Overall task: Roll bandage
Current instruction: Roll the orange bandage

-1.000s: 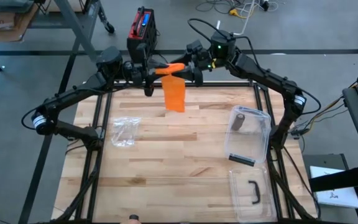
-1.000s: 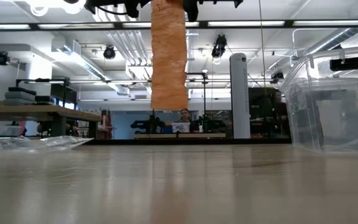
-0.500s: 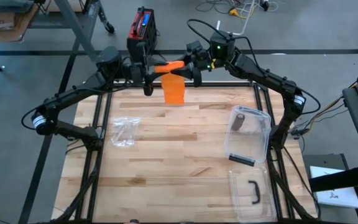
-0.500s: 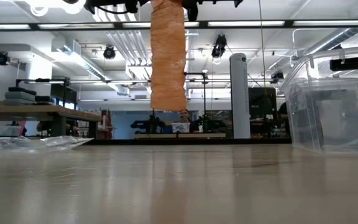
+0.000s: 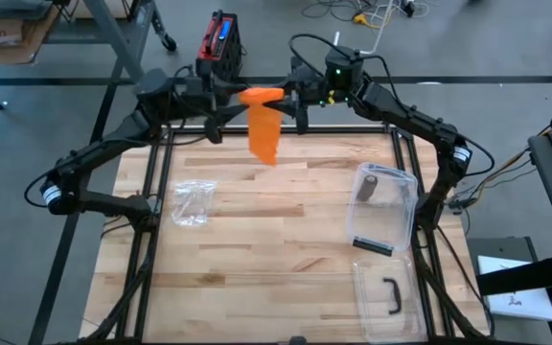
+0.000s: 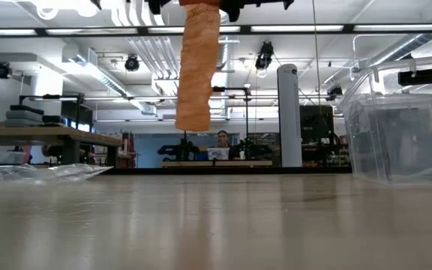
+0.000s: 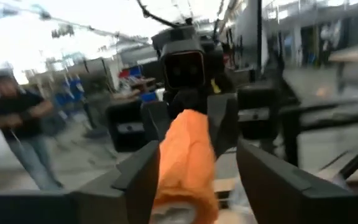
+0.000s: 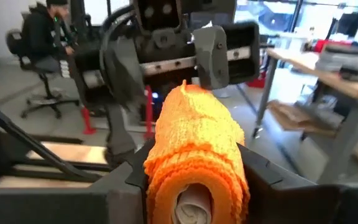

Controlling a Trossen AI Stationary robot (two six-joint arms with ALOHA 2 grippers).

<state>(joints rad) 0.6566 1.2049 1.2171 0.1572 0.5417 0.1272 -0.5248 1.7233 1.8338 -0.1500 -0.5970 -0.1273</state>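
Bandage count: one bandage (image 5: 262, 123), orange, ribbed weave, rolled end up, loose tail hanging.
Location: above bench (image 5: 276, 240), 12 o'clock edge.
Right hand (image 5: 290, 101): clamping roll.
Left hand (image 5: 220, 103): spread, roll still between its jaws.

Bandage (image 6: 198, 67) top & both grippers cut off at low view's upper edge; left wrist view blurred.

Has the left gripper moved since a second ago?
Yes. In the high view the left gripper has shifted leftward, nearer the table's back-left corner; the right gripper holds the roll.
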